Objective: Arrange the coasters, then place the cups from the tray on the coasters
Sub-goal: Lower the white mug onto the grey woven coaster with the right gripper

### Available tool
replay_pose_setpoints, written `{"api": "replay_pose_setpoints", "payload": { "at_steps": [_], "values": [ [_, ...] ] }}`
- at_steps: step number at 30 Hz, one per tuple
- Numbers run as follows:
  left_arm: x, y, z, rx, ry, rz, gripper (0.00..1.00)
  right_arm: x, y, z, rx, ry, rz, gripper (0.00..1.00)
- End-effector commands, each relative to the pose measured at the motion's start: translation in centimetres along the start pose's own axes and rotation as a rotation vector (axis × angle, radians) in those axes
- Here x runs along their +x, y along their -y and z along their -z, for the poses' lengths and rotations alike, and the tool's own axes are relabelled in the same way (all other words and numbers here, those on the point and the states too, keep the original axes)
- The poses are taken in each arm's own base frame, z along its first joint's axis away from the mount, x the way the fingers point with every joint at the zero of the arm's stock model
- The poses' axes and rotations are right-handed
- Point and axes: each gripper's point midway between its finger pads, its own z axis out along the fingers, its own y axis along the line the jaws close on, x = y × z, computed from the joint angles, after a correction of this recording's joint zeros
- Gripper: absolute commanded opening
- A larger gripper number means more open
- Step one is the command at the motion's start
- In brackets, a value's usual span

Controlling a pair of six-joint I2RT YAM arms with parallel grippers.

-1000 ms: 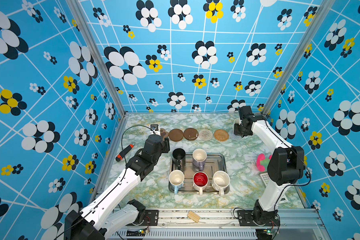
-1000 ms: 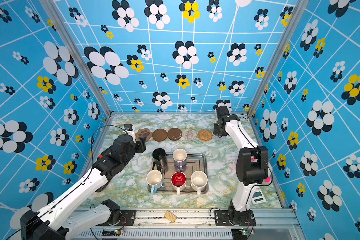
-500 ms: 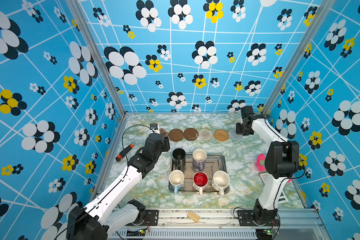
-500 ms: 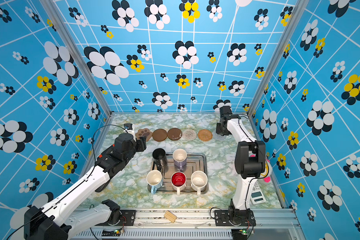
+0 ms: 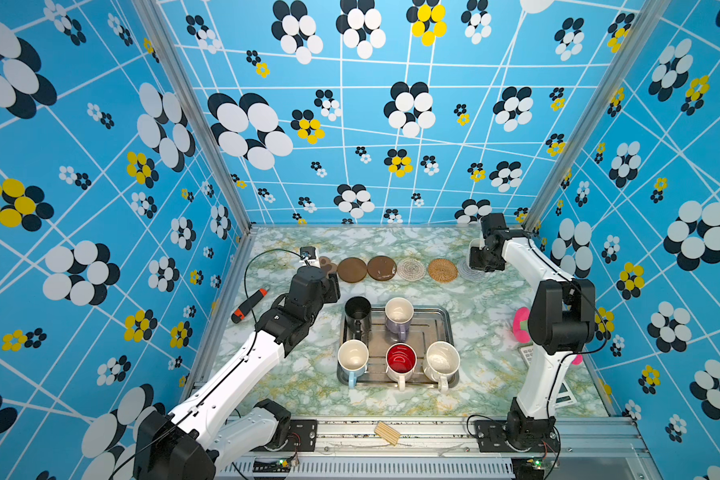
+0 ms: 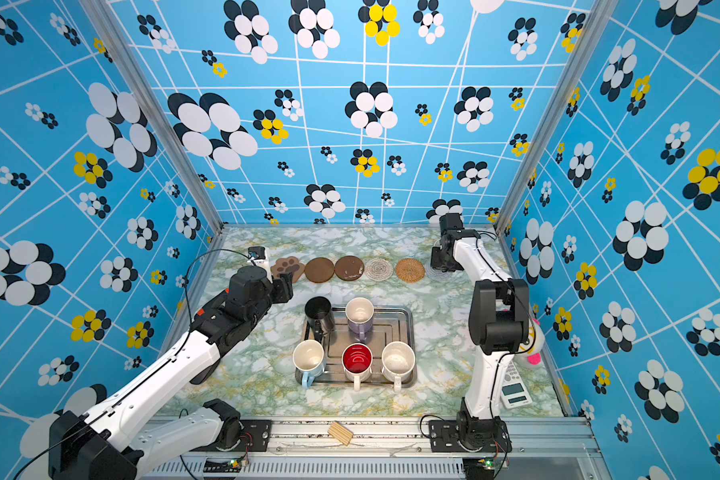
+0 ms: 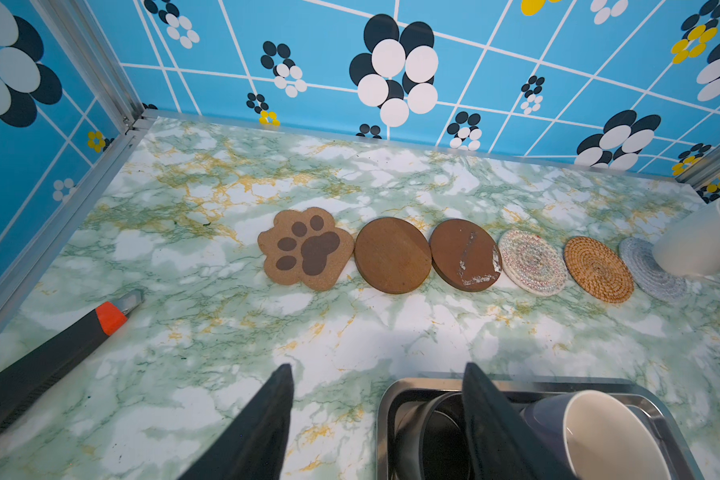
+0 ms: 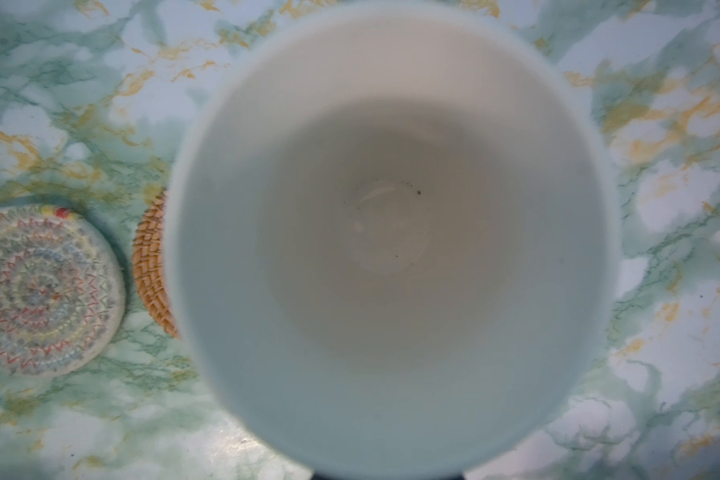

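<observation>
Tray: shiny rectangular steel tray (image 5: 433,328) at mid-table, carrying five handled mugs: light blue mug (image 5: 352,358), white mug with red inside (image 5: 400,359) and speckled white mug (image 5: 442,361) in front, black mug (image 5: 357,309) and lavender mug (image 5: 398,318) behind.
Left end effector (image 7: 377,370): spread, empty, hovering just beside the black mug.
Coaster row: beyond the tray, left to right: brown paw-shaped mat (image 7: 306,249), two dark-brown discs (image 5: 352,270), whitish lacy disc (image 5: 411,269), woven tan rattan disc (image 5: 442,270), grey spiral disc (image 7: 645,270).
Right end effector (image 5: 482,262): at the row's right end, apparently pinching the cream mug (image 8: 391,232).
Cream mug: mouth toward the right wrist camera, over the grey spiral disc; contact cannot be told.
Coming move: likely lowering and release; right arm far nearer.
</observation>
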Motion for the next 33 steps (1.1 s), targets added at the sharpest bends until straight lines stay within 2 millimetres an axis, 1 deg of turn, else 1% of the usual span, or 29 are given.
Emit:
{"api": "replay_pose_setpoints", "payload": {
  "at_steps": [1, 5, 33],
  "values": [
    [0.1, -0.1, -0.2, 0.002, 0.001, 0.02, 0.65, -1.7, -0.6, 0.0, -0.023, 0.05, -0.023, 0.0],
    [0.1, -0.1, -0.2, 0.002, 0.001, 0.02, 0.65, -1.6, -0.4, -0.3, -0.011, 0.043, -0.02, 0.0],
    [0.1, -0.1, 0.0, 0.008, 0.002, 0.022, 0.65, -0.8, -0.8, -1.5, -0.022, -0.005, -0.018, 0.0]
  ]
}}
